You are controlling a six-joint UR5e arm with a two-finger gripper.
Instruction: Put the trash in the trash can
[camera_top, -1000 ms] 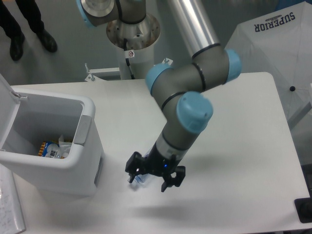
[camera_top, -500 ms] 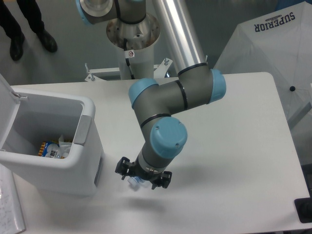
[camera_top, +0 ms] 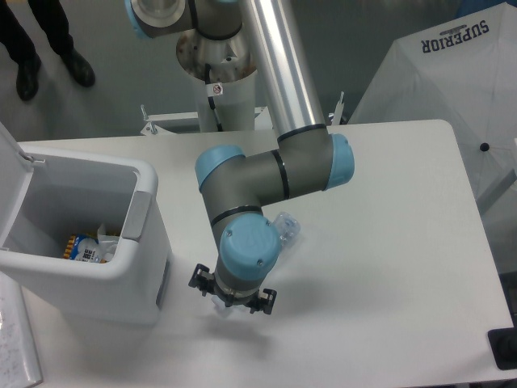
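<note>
The white trash can point(camera_top: 141, 212) stands open at the left, its lid raised. Inside lies a crushed bottle point(camera_top: 81, 246) with a coloured label, next to some pale crumpled plastic. A crumpled clear plastic bottle point(camera_top: 287, 228) rests on the table just right of my forearm. My gripper point(camera_top: 231, 296) points straight down at the table, right of the can's front corner. The blue wrist joint hides most of it, but both black fingers show. A small pale clear bit point(camera_top: 220, 308) peeks out beneath it. The jaws stand wide open.
The arm's base column point(camera_top: 218, 56) rises at the table's back edge. A white cover printed SUPERIOR point(camera_top: 452, 73) sits beyond the right rear corner. Someone's legs point(camera_top: 48, 40) stand on the floor at the back left. A black object point(camera_top: 505, 347) is at the lower right.
The arm has swung left and folded, carrying the gripper leftward toward the can. That has uncovered the clear bottle beside the forearm. The pale bit under the gripper has barely shifted.
</note>
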